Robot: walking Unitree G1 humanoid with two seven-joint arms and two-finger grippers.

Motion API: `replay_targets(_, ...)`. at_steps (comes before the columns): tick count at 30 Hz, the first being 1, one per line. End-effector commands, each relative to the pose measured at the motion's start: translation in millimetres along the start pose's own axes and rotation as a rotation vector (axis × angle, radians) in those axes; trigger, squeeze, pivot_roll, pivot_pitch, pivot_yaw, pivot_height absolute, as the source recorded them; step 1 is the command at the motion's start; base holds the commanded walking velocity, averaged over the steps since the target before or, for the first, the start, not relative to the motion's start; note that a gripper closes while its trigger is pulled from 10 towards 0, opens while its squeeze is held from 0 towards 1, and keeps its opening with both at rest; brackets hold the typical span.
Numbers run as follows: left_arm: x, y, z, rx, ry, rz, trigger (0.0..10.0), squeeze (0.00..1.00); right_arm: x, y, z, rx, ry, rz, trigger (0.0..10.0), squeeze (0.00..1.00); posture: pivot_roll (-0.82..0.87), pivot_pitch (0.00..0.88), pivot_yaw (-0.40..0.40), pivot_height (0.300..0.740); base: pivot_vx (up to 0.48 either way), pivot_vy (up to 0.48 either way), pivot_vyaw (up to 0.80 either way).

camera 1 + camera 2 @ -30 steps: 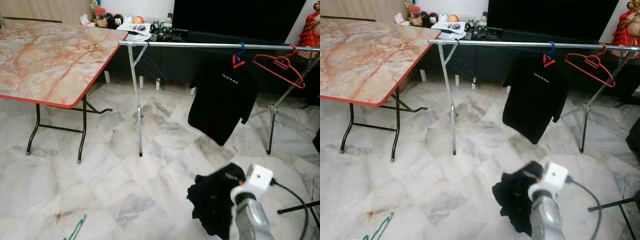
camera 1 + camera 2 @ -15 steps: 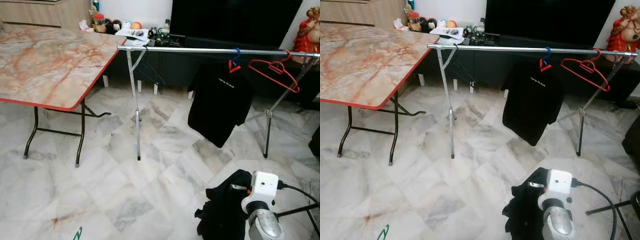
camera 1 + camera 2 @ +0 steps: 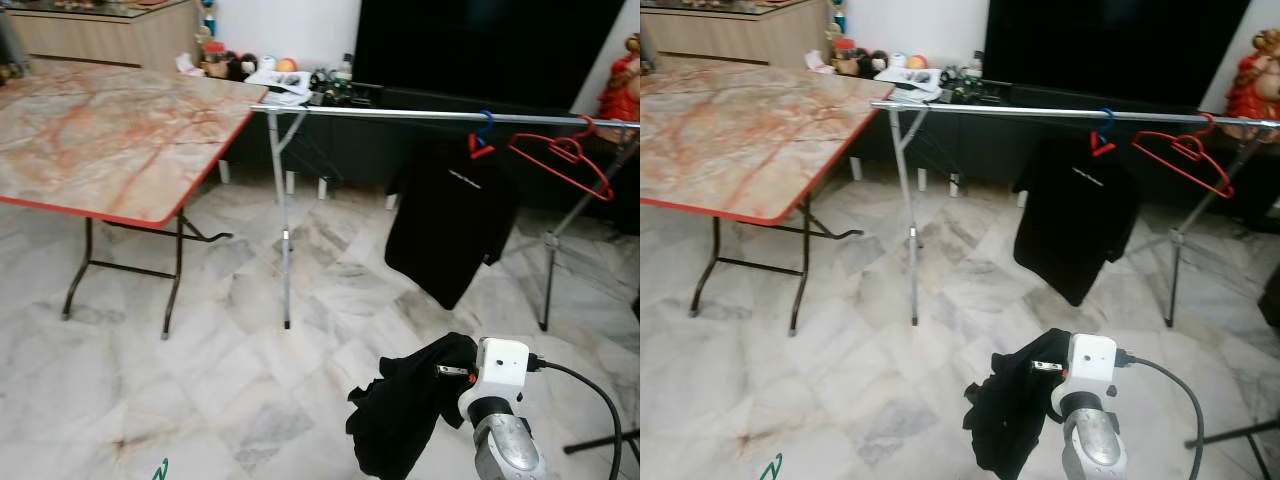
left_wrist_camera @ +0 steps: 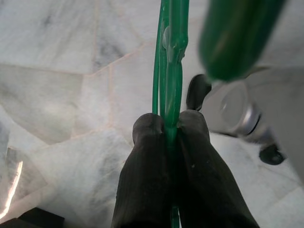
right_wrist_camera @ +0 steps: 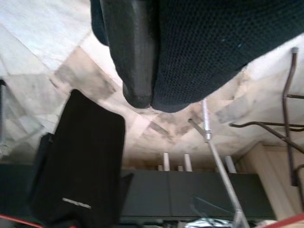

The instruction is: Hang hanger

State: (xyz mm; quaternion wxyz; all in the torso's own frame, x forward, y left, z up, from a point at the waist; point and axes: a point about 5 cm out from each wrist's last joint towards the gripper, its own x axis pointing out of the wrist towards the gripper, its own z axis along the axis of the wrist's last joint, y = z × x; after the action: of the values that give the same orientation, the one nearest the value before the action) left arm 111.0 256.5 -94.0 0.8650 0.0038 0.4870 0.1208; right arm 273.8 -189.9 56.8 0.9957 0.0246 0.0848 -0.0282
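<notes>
A marble-patterned folding table [image 3: 100, 130] stands left of the rail [image 3: 400, 114]. The left end effector [image 4: 167, 133] is clamped on a green hanger [image 4: 171, 61] above the floor; the right end effector [image 5: 147, 97] pinches a black garment [image 3: 405, 405].

Small white print on the hanging black T-shirt [image 3: 451, 215], too blurred to read

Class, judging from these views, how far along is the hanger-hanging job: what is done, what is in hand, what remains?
Done: a black shirt and an empty red hanger already hang on the rail. In hand: the left gripper is shut on a green hanger; the right gripper holds a black garment. Left: neither has reached the rail yet.
</notes>
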Motion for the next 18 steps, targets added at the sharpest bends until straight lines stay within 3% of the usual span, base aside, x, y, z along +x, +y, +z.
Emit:
replay_targets(1, -0.2, 1.6, -2, -0.005, 0.020, 0.001, 10.0, 0.00, 4.2, 5.1, 12, -0.003, -0.045, 0.015, 10.0, 0.00, 0.10, 0.047, -0.067, 0.740, 0.000, 0.480, 0.00)
replay_targets(8, 0.1, 1.5, -2, -0.002, 0.028, -0.002, 10.0, 0.00, 10.5, 21.6, 15, -0.003, -0.052, 0.055, 10.0, 0.00, 0.11, 0.053, -0.064, 0.740, 0.000, 0.480, 0.00)
replay_targets(18, 0.5, -0.1, -1, 0.007, 0.028, -0.012, 10.0, 0.00, 12.8, 26.2, 18, -0.018, -0.061, 0.075, 10.0, 0.00, 0.11, 0.066, -0.062, 0.740, 0.000, 0.480, 0.00)
